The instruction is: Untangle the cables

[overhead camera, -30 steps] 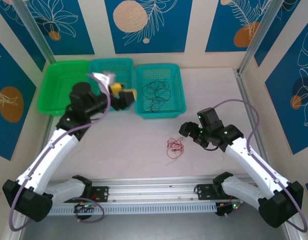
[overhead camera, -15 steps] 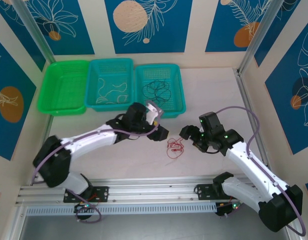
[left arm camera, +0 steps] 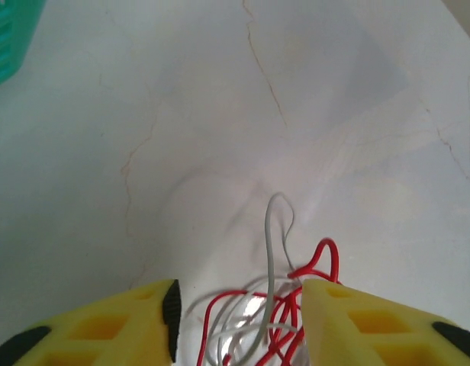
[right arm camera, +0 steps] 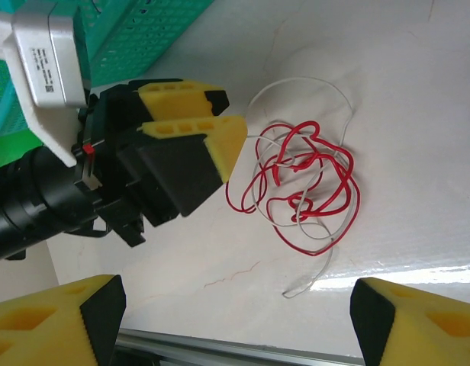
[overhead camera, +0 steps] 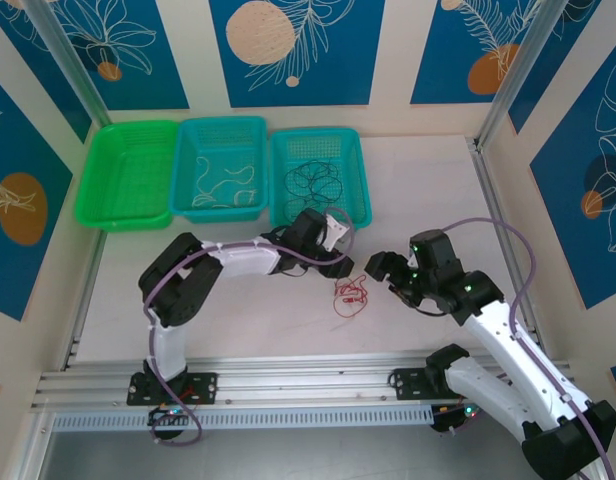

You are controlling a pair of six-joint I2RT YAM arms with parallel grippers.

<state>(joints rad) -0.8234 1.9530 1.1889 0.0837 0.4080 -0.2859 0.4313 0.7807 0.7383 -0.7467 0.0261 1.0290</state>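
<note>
The left gripper [left arm camera: 239,329] holds its yellow fingers [left arm camera: 128,329] part-way apart with a clear gap. Loops of the red and pale wires [right arm camera: 300,184] lie loose in that gap (straddled, not pinched), the rest of the clump on the table [overhead camera: 248,310] just ahead of its tips. The right gripper [right arm camera: 235,320] faces it from the clump's other side, spread wide and holding nothing, and back past the left gripper's wrist a black wire [overhead camera: 316,180] lies in the nearest basket [overhead camera: 366,180] and a white wire [overhead camera: 223,185] in the next basket [overhead camera: 220,124].
</note>
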